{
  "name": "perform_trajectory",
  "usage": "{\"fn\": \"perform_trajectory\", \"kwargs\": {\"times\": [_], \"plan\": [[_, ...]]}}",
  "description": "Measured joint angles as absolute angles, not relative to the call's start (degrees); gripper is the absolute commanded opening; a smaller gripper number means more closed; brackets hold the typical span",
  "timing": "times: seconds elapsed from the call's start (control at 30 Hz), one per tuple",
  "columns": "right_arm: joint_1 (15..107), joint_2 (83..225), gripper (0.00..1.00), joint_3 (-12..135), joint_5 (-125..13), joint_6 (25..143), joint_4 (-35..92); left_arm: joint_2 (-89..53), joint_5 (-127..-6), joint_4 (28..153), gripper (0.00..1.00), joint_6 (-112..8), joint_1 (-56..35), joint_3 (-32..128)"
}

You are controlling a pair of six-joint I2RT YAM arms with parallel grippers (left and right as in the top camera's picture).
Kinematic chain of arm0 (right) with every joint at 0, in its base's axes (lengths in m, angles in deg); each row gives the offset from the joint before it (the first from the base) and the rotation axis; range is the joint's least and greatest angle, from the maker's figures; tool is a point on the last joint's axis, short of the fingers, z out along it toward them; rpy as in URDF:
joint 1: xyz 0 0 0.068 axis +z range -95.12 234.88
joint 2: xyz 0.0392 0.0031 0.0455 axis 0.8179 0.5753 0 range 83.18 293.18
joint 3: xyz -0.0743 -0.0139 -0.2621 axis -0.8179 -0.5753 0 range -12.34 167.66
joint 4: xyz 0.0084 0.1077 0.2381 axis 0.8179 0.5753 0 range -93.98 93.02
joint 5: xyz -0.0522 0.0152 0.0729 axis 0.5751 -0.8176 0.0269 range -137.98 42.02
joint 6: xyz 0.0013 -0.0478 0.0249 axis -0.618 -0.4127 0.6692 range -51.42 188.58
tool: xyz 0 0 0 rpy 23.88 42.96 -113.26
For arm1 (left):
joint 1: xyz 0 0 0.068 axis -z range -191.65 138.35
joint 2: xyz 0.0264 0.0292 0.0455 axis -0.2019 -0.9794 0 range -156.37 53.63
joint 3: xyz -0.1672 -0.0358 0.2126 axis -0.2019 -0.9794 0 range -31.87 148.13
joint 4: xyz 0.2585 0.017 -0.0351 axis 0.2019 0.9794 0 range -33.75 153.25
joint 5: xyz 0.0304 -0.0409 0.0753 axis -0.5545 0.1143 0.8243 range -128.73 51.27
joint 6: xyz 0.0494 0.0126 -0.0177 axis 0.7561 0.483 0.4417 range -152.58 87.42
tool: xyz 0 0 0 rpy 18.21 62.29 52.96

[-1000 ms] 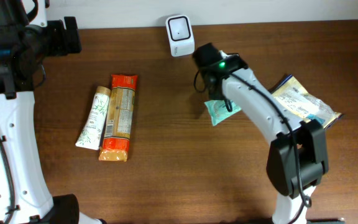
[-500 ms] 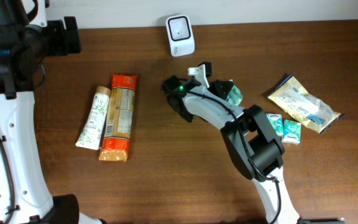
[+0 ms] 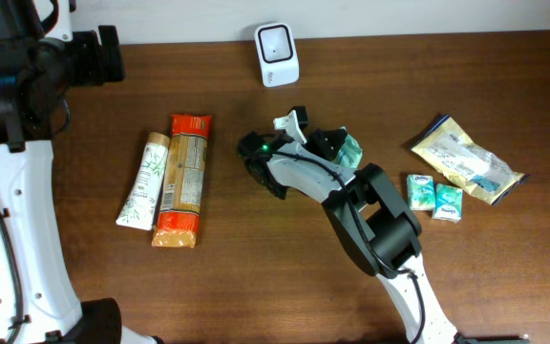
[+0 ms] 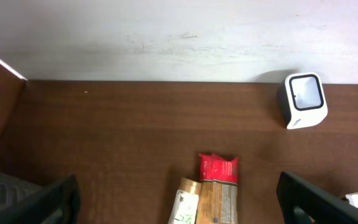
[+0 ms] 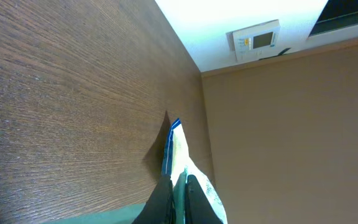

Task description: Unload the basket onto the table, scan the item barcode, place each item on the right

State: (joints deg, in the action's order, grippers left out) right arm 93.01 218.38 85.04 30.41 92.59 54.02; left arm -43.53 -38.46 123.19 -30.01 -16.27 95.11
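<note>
The teal packet [image 3: 350,149] is up off the table [image 3: 256,277], pinched in the right gripper [image 5: 179,198] near the middle and a little below and right of the scanner [image 3: 277,41]. From overhead only a crumpled corner of it shows past the wrist, so I can't read its long axis there. In the right wrist view it stands edge-on between the closed fingers and the blue-tipped thing ahead of them is the crinkled bag on the table. The wrist itself is rolled over, with the tabletop slanting across its view. A second ago that arm reached long toward the scanner, with the packet hanging just under the gripper. Half a second ago it had folded back on itself, and now the wrist and packet sit slightly further left and lower. Two more teal packs [image 3: 433,196] lie to the right beside a crinkled bag [image 3: 466,161]. Well to the left a tube [image 3: 144,180] and an orange bar [image 3: 183,180] lie side by side, unmoved. The left gripper [image 4: 178,180] hangs at the far left corner with its fingers spread wide, holding nothing.
</note>
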Motion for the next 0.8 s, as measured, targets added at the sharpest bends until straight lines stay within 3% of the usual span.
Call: {"fn": "perform_trajectory", "kwargs": {"times": [0.27, 0.3, 0.33, 0.4, 0.63, 0.73, 0.8], "plan": [[95.6, 218.4, 0.07, 85.0, 22.8, 92.2, 55.2, -43.5, -38.5, 123.2, 0.99, -30.0, -16.3, 95.1], [96.1, 218.4, 0.16, 85.0, 22.7, 92.1, 55.2, -43.5, -38.5, 123.2, 0.99, -30.0, -16.3, 95.1], [97.1, 218.4, 0.36, 85.0, 22.3, 92.2, 55.2, -43.5, -38.5, 123.2, 0.99, -30.0, -16.3, 95.1], [99.3, 218.5, 0.46, 85.1, 20.8, 92.0, 54.9, -43.5, -38.5, 123.2, 0.99, -30.0, -16.3, 95.1], [105.6, 218.5, 0.45, 85.0, 13.5, 91.9, 55.1, -43.5, -38.5, 123.2, 0.99, -30.0, -16.3, 95.1], [105.9, 218.6, 0.32, 85.0, 11.8, 91.5, 55.1, -43.5, -38.5, 123.2, 0.99, -30.0, -16.3, 95.1], [106.1, 218.8, 0.31, 85.1, 8.3, 88.3, 55.1, -43.5, -38.5, 123.2, 0.99, -30.0, -16.3, 95.1]]}}
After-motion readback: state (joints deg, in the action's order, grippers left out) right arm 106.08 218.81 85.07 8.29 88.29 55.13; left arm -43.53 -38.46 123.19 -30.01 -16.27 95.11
